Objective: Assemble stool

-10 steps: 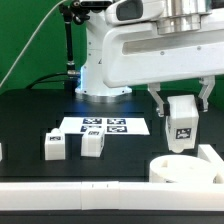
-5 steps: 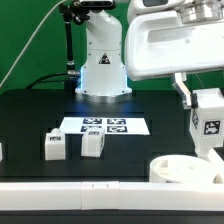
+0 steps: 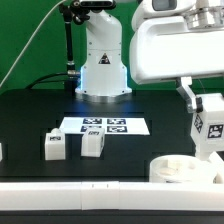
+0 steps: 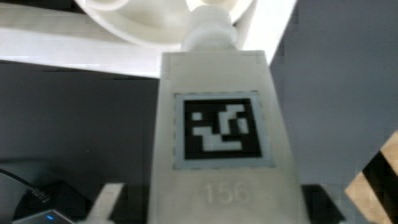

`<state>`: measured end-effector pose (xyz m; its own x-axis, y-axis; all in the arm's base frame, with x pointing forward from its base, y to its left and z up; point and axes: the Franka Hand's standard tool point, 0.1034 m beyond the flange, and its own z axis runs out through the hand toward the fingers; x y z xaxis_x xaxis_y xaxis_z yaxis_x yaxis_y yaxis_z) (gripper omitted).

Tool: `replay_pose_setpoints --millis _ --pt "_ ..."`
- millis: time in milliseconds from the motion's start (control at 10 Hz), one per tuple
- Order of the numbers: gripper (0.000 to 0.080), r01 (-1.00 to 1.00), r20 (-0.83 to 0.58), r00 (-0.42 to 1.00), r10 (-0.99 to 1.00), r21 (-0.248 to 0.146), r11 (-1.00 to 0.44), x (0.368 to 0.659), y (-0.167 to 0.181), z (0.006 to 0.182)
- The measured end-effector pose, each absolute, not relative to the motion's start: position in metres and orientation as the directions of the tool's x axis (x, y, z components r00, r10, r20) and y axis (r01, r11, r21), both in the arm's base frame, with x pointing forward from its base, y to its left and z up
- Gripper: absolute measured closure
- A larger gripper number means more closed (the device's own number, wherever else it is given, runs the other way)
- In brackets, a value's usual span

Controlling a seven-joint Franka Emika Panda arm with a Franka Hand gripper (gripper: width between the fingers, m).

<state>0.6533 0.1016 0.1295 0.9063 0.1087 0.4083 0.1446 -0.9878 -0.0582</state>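
Right now I see the gripper (image 3: pixel 203 100) clamped on a tagged stool leg (image 3: pixel 209 128), held over the round seat (image 3: pixel 178 168); two loose legs (image 3: pixel 55 146) sit near the marker board (image 3: pixel 104 126).

Counting three small white blocky plastic legs bearing black-and-white square tags: first leg (image 3: pixel 55 147) and second leg (image 3: pixel 92 144) lying on the black tabletop (image 3: pixel 30 120), third leg (image 3: pixel 210 125) hanging aloft. Counting one white round ring-rimmed plastic seat (image 3: pixel 185 168). Counting one flat white marker board (image 3: pixel 103 126). Counting one long white wall strip (image 3: pixel 90 190).
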Motion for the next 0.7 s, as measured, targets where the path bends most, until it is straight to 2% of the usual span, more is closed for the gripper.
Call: replay_pose_setpoints --millis 300,500,700 --pt "0.0462 0.148 0.412 0.904 0.112 -0.057 -0.987 0.653 0.103 0.129" --pt "0.0462 0.171 0.441 0.888 0.132 -0.050 -0.984 0.642 0.118 0.115" --pt "0.0462 0.180 0.436 0.889 0.143 -0.046 -0.983 0.640 0.118 0.112"
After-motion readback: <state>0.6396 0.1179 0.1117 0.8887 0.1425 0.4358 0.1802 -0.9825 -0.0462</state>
